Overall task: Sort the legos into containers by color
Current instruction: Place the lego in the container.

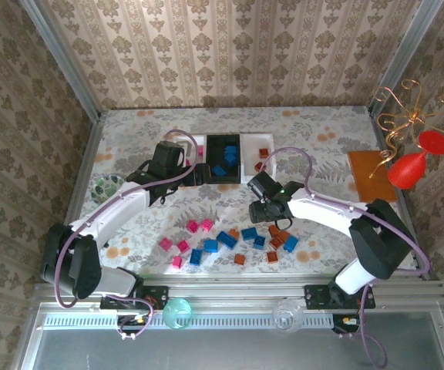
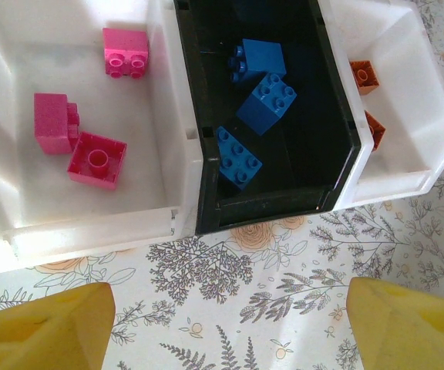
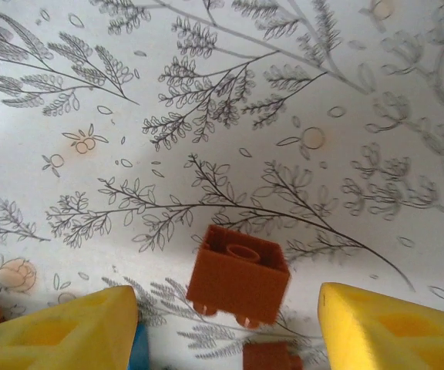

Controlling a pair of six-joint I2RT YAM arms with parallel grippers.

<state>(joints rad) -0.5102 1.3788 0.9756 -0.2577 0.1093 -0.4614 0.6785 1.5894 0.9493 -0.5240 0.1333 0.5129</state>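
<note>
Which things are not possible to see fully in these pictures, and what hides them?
Top view: left white tray, mostly covered by the left gripper.
Left wrist view: right white tray, cut off by the top edge.
Right wrist view: blue brick behind a yellow finger; lower orange-brown brick cut by the bottom edge.
</note>
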